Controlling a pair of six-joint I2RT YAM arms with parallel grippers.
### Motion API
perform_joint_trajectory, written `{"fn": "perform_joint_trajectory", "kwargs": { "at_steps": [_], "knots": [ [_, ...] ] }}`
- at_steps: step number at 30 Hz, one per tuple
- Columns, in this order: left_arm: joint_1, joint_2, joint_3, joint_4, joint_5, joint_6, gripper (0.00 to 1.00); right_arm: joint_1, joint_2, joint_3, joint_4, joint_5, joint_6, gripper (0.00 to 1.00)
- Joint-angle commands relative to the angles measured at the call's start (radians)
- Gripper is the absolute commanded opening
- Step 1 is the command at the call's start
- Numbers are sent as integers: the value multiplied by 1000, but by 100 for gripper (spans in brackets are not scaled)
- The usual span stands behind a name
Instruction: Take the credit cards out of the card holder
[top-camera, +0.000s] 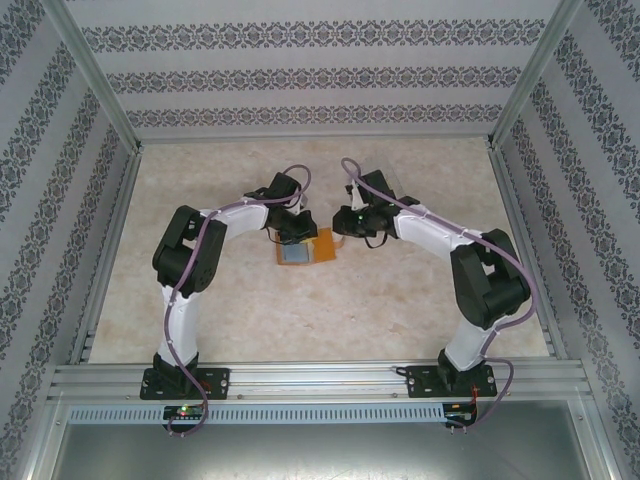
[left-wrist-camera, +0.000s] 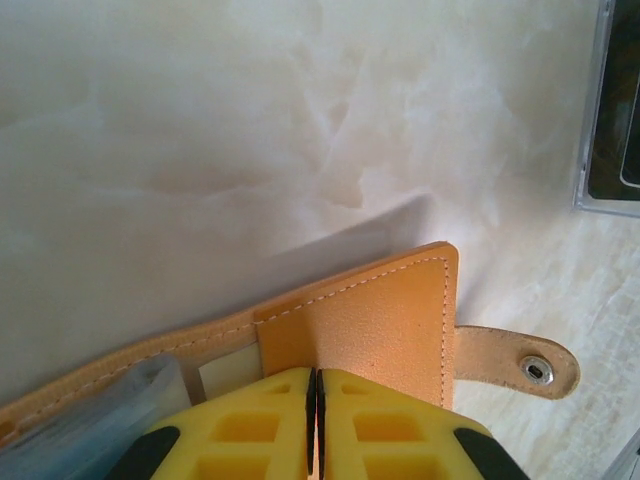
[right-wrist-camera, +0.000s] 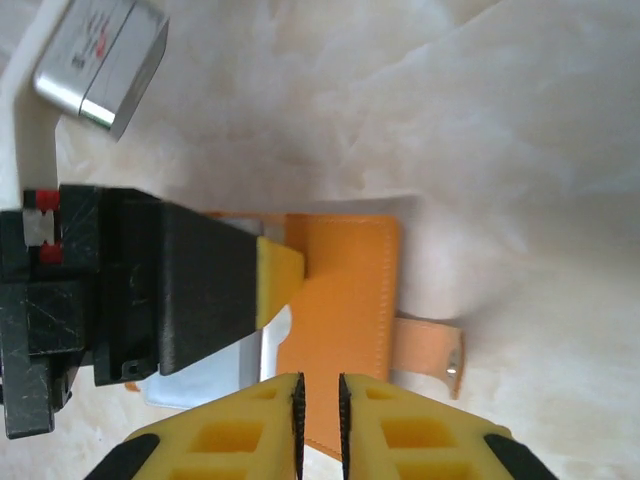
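- Card holder (top-camera: 305, 247) lies open on the tabletop (top-camera: 400, 310), between your two arms.
- Your left end effector (left-wrist-camera: 316, 385) is pressed together at its orange flap; you cannot tell if it pinches anything.
- Your right end effector (right-wrist-camera: 320, 390) stands slightly apart over its edge.

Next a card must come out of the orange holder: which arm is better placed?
Right, probably. The left end effector is shut on the flap of the orange leather folding card holder, steadying it; the right end effector hangs slightly open over its edge, free to pick.
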Motion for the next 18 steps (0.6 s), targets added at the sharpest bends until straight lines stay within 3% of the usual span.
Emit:
{"fn": "perform_joint_trajectory", "kwargs": {
  "at_steps": [1, 7, 12, 15, 18],
  "knots": [
    [-19, 28, 16, -75, 9, 56, 11, 30, 42, -6, 27, -26, 37, 19],
    [-19, 11, 6, -82, 0, 59, 11, 61, 118, -2, 64, -46, 88, 17],
    [-20, -15, 42, -87, -12, -5, 17, 51, 144, -51, 95, -39, 157, 14],
    [-17, -56, 50, -97, -37, -32, 28, 45, 143, -79, 100, -28, 167, 14],
    [-8, -102, 54, -144, -78, -67, 47, 45, 149, -91, 100, -22, 164, 15]
  ]
}}
